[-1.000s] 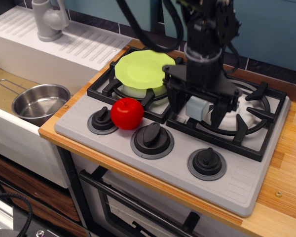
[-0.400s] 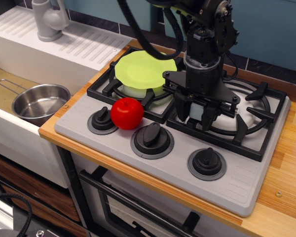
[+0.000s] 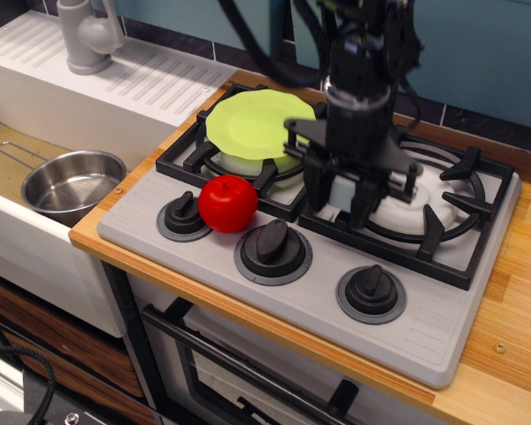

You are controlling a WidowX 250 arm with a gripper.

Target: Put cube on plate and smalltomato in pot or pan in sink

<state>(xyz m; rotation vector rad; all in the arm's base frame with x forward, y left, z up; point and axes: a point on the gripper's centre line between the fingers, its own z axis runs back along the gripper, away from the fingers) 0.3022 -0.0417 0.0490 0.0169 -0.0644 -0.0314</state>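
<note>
Black arm (image 3: pixel 365 80) (thick black cables (image 3: pixel 257 53)).

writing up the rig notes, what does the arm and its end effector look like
The arm is black, a blocky column with thick black cables looping off its upper part. A pale grey ring band sits around the wrist just above the end effector. That part is black too, with a wide bracket-like body and two slim dark fingers pointing down. No markings or labels are readable.
</note>
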